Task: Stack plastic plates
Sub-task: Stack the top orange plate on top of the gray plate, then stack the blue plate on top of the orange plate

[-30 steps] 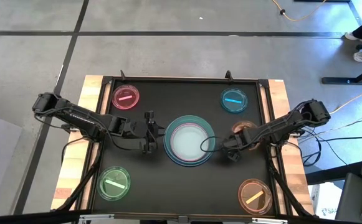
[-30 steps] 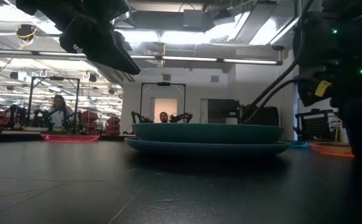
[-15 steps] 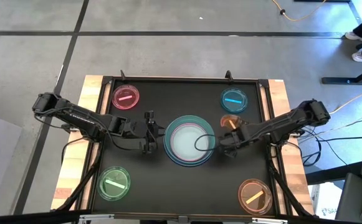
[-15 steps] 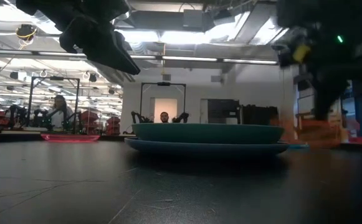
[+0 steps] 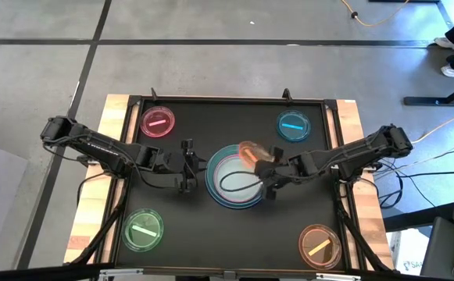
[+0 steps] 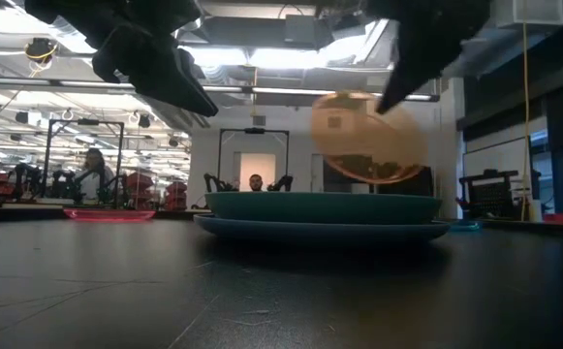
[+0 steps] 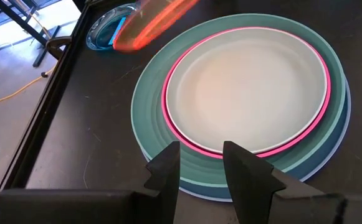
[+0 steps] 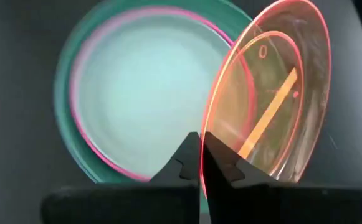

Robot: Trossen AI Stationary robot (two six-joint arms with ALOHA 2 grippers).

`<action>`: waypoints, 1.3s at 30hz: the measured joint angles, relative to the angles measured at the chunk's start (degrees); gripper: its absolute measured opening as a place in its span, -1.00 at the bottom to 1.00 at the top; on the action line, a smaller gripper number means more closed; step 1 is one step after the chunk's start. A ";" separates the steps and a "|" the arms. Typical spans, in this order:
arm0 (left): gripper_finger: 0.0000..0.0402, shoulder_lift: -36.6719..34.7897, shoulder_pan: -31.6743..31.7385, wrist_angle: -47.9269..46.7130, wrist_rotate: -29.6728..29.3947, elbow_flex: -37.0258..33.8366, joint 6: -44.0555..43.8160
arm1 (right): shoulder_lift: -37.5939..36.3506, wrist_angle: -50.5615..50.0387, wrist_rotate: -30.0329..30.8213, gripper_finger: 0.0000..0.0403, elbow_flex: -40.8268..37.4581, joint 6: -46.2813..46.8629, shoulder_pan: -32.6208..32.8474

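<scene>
A stack of large plates [image 5: 233,178] lies at the table's middle: a pale mint plate on pink, dark green and blue-grey ones [image 7: 249,93]. My right gripper [image 5: 267,170] is shut on a small translucent orange dish [image 5: 250,154] above the stack's right part; the dish also shows in the low view [image 6: 366,136]. My left gripper [image 7: 200,163] is open and empty, just left of the stack. My right gripper pinches the orange dish's rim [image 8: 209,124] between its two fingers, coming at it from the table's right. The dish is lifted clear of the stack [image 6: 325,215] and stands steeply tilted, its hollow side [image 8: 274,93] showing in the right wrist view.
Small dishes lie near the table's corners: pink [image 5: 158,122] far left, blue [image 5: 293,126] far right, green [image 5: 143,229] near left, a second orange one [image 5: 319,244] near right. A raised rim [image 5: 227,100] runs round the black table.
My right gripper has lifted the orange dish off the table to the right of the stack and carried it toward the table's left, over the stack's right part. The dish has tipped from flat to steeply tilted.
</scene>
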 joint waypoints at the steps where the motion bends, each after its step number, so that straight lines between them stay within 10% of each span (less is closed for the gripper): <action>1: -0.42 0.00 0.00 -0.03 0.02 0.00 0.00 | 0.73 2.30 -0.68 -1.00 -0.01 -1.58 0.00; 24: -0.42 0.00 -0.02 -0.44 0.00 0.00 0.02 | 16.25 16.22 -15.64 -0.97 -0.03 -3.83 -0.02; 39: -0.42 0.00 -0.02 -0.48 0.02 0.00 0.04 | 8.20 4.97 -13.81 -0.32 5.58 -11.75 0.00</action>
